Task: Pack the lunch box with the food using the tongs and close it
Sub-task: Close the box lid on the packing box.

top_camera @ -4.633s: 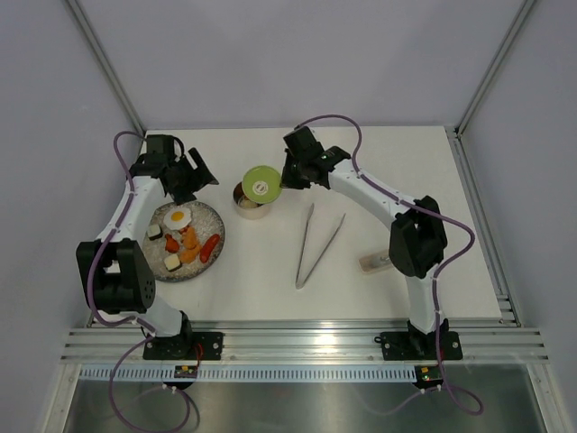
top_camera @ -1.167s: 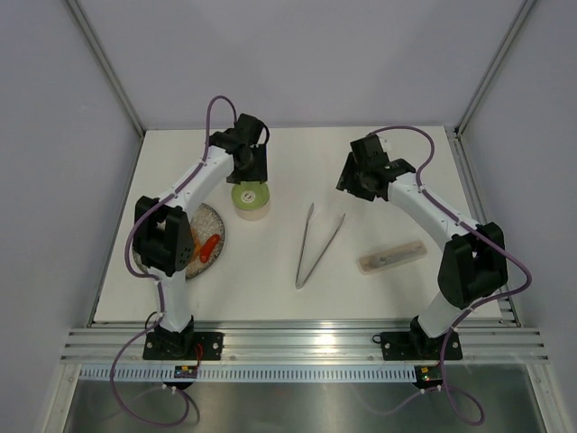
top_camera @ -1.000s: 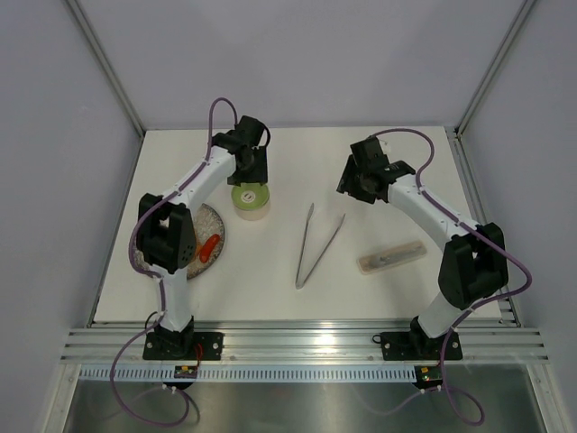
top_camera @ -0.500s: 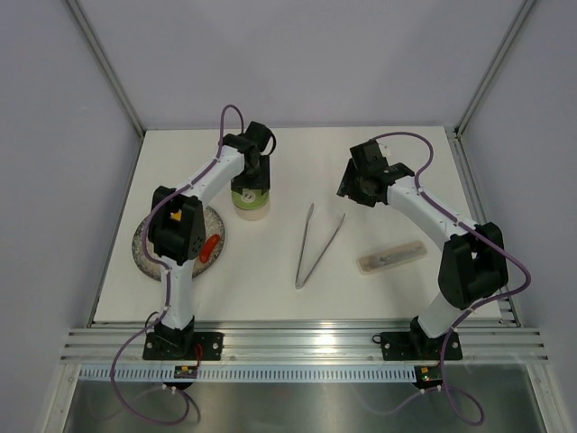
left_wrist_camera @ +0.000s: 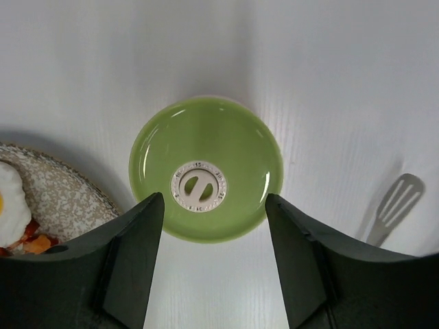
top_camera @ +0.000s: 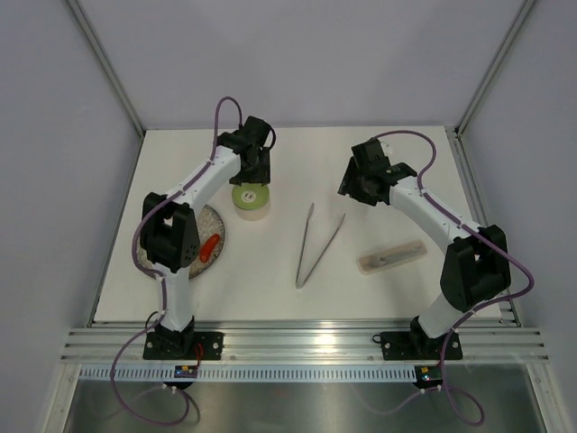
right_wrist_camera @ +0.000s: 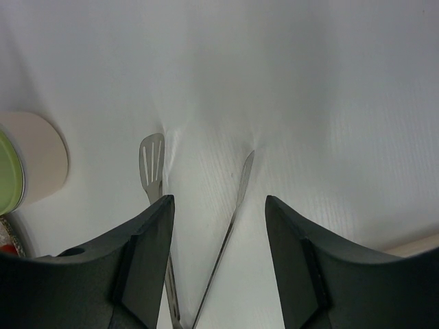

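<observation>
Lunch box (left_wrist_camera: 206, 168) lidded, fingers (left_wrist_camera: 130, 267) apart, touching nothing

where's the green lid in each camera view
Top external: the green lid sits left of centre, toward the far side of the table.
Left wrist: it fills the middle of the picture.
Right wrist: only a green sliver shows at the left edge.
Shared landmark: the tongs, to the lid's right in every view.
</observation>
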`<state>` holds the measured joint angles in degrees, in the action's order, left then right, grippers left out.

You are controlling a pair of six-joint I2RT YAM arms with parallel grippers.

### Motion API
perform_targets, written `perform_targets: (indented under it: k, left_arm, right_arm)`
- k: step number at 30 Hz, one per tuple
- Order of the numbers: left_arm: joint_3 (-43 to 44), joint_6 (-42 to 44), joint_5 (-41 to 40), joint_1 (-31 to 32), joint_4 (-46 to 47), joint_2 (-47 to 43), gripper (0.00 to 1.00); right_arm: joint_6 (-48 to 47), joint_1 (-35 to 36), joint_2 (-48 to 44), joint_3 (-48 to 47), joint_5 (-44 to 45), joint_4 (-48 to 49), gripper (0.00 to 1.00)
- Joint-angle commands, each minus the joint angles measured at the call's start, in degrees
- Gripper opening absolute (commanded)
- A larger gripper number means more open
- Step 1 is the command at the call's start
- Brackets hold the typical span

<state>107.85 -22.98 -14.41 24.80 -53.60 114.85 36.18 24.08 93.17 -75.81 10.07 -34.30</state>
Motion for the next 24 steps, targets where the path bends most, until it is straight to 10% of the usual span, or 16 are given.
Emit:
perform_targets:
  k: [1, 8, 24]
  left_arm:
    - [-8.0, -1.4, -0.8, 0.0, 3.7, 0.0, 0.64]
    - [-17.5, -4.3, 4.0, 0.1, 7.2, 3.0, 0.62]
    - [-8.3, -2.3, -3.2, 0.0, 5.4, -6.9, 0.64]
  right_arm:
    - [-0.2, 0.3, -1.9, -0.8, 1.9, 0.4, 0.63]
    - [0.0, 0.2, -1.8, 0.3, 1.4, 0.9, 0.63]
    - [0.1, 0.2, -3.1, 0.8, 1.6, 1.0, 0.63]
